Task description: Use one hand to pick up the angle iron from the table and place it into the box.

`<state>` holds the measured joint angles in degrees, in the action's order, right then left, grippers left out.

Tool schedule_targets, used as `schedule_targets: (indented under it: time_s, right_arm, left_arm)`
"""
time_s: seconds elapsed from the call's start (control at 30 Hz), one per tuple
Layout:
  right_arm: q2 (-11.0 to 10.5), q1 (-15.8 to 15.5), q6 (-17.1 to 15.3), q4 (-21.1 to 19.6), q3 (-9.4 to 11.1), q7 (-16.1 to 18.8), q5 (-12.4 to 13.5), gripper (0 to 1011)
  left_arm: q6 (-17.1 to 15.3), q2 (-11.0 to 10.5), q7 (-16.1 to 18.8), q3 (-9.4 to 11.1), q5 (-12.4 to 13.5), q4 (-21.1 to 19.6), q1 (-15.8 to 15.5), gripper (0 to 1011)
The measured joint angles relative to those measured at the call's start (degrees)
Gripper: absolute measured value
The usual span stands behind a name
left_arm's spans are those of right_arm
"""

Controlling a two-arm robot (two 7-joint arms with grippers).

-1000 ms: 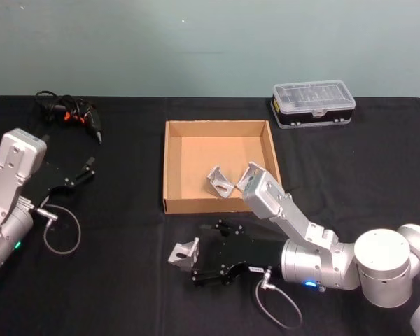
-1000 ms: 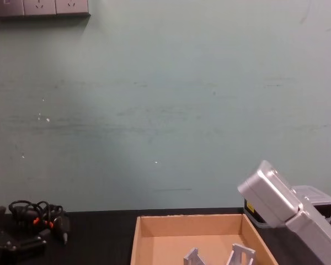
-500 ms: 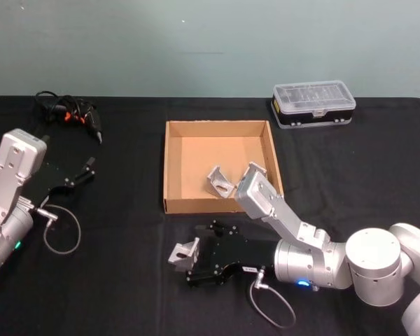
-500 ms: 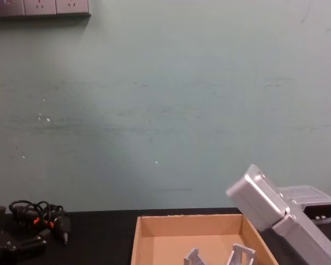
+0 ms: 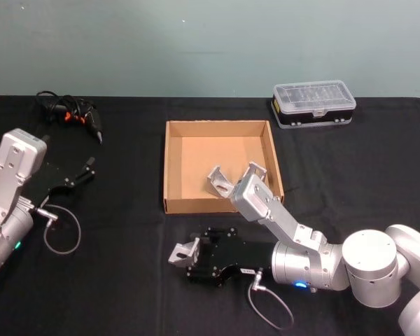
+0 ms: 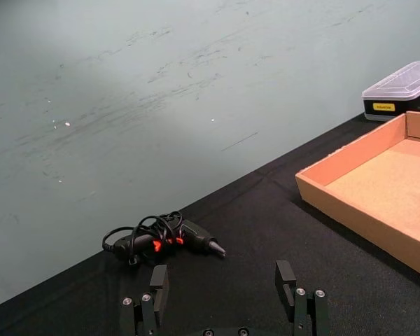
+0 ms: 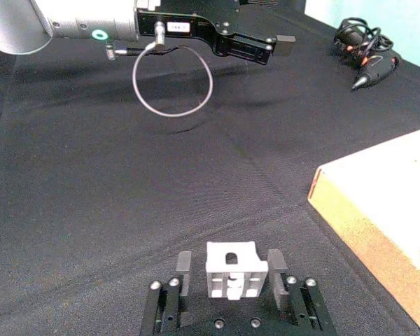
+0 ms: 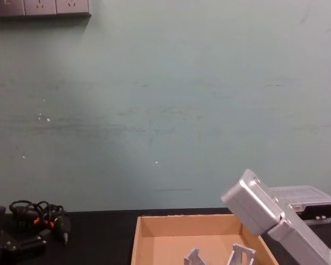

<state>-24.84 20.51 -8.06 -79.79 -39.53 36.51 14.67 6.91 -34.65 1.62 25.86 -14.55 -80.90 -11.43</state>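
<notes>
An angle iron [image 5: 183, 250] of light grey metal lies on the black table [image 5: 119, 280], in front of the box's near left corner. My right gripper [image 5: 194, 255] lies low on the table, open, one finger on each side of it. In the right wrist view the angle iron [image 7: 231, 277] sits between the fingers [image 7: 184, 264]; one touches it and the other leaves a narrow gap. The tan cardboard box [image 5: 167, 168] holds two more angle irons [image 5: 220, 180]. My left gripper [image 5: 84, 171] rests open at the table's left, far from the box.
A clear-lidded plastic case [image 5: 313, 103] stands behind the box at the back right. A black corded tool with orange marks [image 5: 70, 112] lies at the back left. The right arm's silver elbow [image 5: 255, 196] hangs over the box's front right corner.
My right arm has slid left, bringing its fingers further along both sides of the angle iron and closer to it. The iron and my left arm have not moved.
</notes>
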Motion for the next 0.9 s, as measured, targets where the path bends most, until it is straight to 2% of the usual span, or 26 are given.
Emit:
schedule_targets:
  time_s: [0.27,0.63,0.9]
  right_arm:
    - [-0.03,-0.08,-0.02,-0.11,0.14,-0.03,-0.15,453]
    - [-0.12,-0.37,0.09,-0.59,0.72,-0.26,0.05,449]
    - [-1.48,-1.44,0.14,-5.0,2.74,-1.85,0.89,449]
  left_arm:
    - [0.0,0.0,0.0,0.0,0.0,0.0,0.0,1000]
    - [0.0,0.0,0.0,0.0,0.0,0.0,0.0,1000]
    - [0.0,0.0,0.0,0.0,0.0,0.0,0.0,1000]
